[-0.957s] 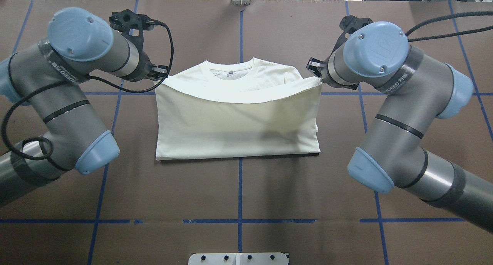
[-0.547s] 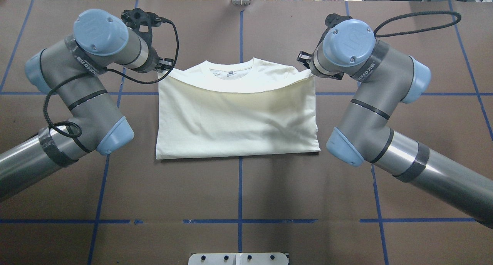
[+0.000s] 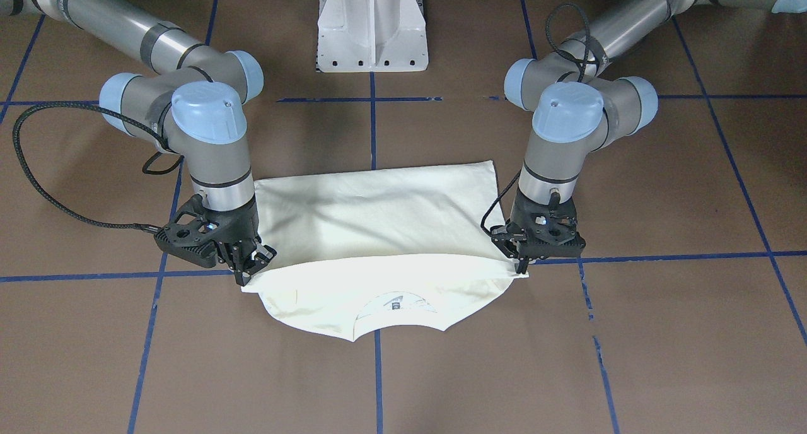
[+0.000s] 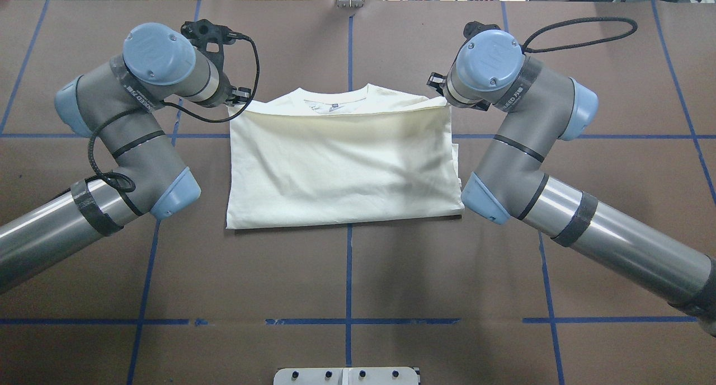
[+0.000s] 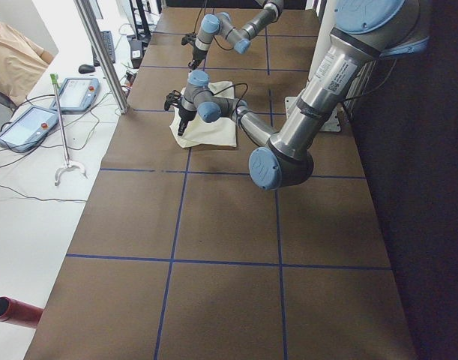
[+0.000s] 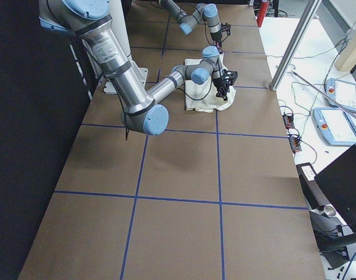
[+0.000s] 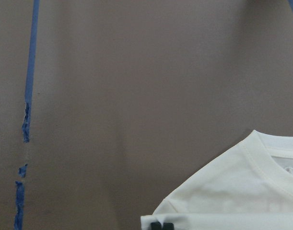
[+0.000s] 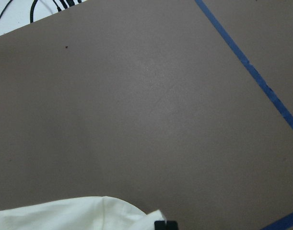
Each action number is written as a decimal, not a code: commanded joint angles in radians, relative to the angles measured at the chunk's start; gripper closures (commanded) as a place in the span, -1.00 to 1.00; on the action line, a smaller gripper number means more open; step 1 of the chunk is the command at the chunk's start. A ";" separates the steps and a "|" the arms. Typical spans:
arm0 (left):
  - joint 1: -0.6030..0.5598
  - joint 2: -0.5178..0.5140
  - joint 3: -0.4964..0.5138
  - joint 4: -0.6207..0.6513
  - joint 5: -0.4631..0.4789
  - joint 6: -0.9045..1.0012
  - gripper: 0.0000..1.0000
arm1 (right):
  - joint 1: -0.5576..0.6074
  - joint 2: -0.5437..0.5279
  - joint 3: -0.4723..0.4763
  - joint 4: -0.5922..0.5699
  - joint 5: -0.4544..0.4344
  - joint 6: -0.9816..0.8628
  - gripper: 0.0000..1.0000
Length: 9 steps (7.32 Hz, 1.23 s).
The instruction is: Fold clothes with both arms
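Two arms: the left arm and the right arm come in from either side of the shirt, with both wrists turned down at its far corners.
Left jaws: clenched on the corner of the shirt's folded-over edge, on the robot's left side.
Right jaws: clenched on the opposite corner of the same edge.
Shirt position: at the centre of the bench, folded in two, plain cream side up, with the fold line toward the robot.
Held edge: drawn straight between the two jaws, just short of the collar. The collar and a strip of the shoulders show beyond it.
Contact: whether the held edge touches the layer beneath cannot be told.
Bench surface: brown covering marked with a grid of blue tape.
Surroundings: a white pedestal base stands on the robot's side of the shirt. A seated person is beyond the bench edge in the exterior left view.
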 commanded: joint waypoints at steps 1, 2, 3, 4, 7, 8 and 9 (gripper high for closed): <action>-0.001 0.026 -0.045 -0.070 -0.011 0.055 -1.00 | 0.002 -0.009 0.038 0.006 0.021 -0.194 -1.00; -0.001 0.079 -0.127 -0.077 -0.030 0.078 -1.00 | 0.049 -0.047 0.101 0.003 0.128 -0.282 -1.00; 0.001 0.131 -0.200 -0.080 -0.094 0.105 -1.00 | 0.085 -0.075 0.135 0.006 0.206 -0.360 -1.00; 0.017 0.203 -0.273 -0.084 -0.102 0.092 -1.00 | 0.084 -0.081 0.146 0.007 0.207 -0.370 -1.00; 0.172 0.419 -0.340 -0.318 -0.020 -0.113 -0.68 | 0.082 -0.078 0.149 0.009 0.206 -0.367 -1.00; 0.207 0.428 -0.323 -0.348 0.002 -0.185 -0.46 | 0.082 -0.078 0.149 0.009 0.206 -0.367 -1.00; 0.227 0.422 -0.320 -0.348 0.008 -0.225 -0.41 | 0.082 -0.078 0.149 0.009 0.206 -0.369 -1.00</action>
